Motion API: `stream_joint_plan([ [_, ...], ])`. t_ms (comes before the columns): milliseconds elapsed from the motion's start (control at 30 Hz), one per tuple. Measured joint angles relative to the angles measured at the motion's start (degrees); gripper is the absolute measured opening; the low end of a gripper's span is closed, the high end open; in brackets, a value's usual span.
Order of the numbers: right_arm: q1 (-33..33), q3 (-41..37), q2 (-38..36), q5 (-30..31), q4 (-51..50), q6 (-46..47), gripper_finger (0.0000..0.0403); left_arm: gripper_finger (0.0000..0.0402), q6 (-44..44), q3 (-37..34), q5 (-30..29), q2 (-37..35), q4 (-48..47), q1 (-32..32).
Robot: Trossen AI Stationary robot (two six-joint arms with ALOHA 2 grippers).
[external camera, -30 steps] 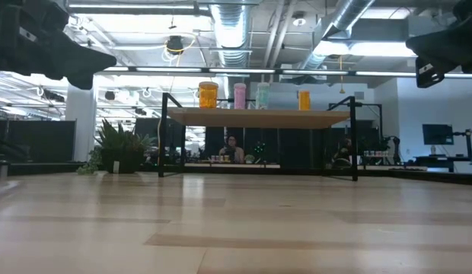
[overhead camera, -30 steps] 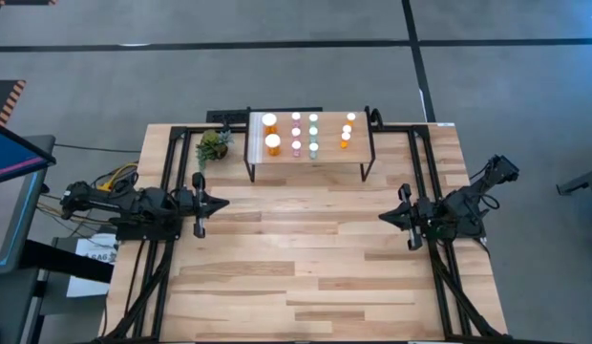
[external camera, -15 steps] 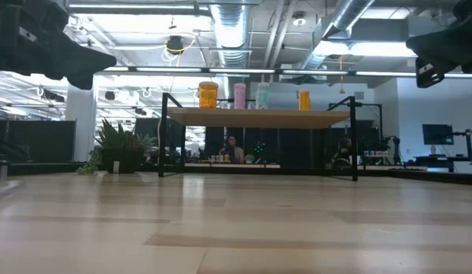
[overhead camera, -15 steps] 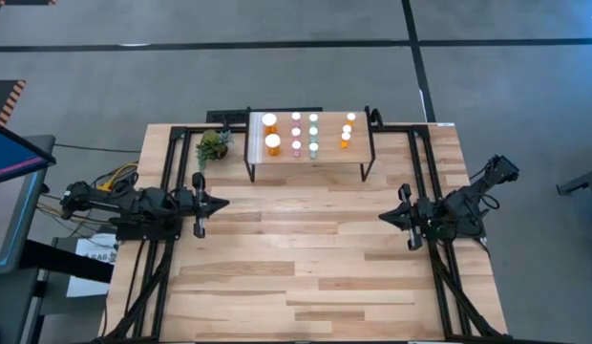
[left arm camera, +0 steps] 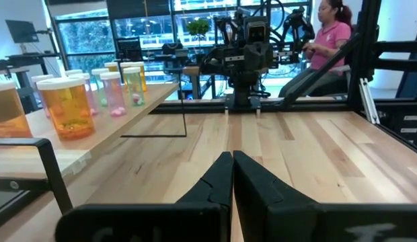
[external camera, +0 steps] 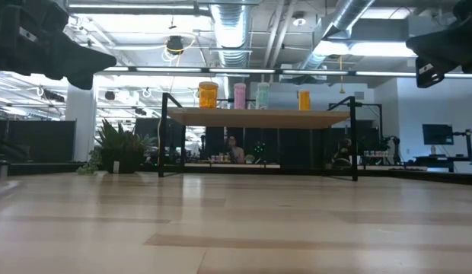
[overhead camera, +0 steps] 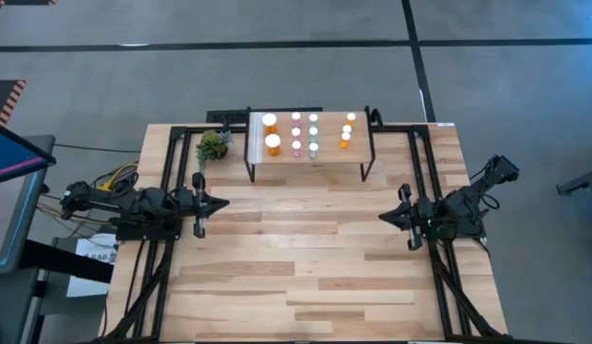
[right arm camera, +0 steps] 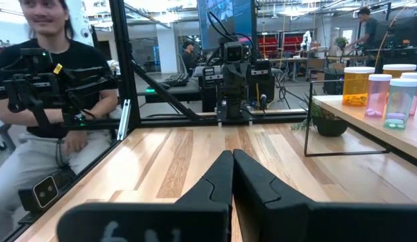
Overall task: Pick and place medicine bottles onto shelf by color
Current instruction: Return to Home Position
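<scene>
On the shelf [overhead camera: 307,164] stand the medicine bottles [overhead camera: 273,144], pills showing inside some; left and right jaws are pressed together.

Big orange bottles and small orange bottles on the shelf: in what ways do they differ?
The big orange bottles have wider caps than the small orange bottles. The big ones are two, the small ones three. In the high view, the big ones stand at the left end of the shelf, the small ones toward its right. Both are orange, white-capped and upright.
</scene>
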Motion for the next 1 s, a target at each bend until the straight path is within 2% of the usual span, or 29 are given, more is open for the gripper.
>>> stream_joint_plan([
  [1000, -0.01, -0.01, 0.0, -0.02, -0.02, 0.0, 0.0029, 0.0, -0.21, 0.02, -0.01, 0.0, 0.01, 0.0],
])
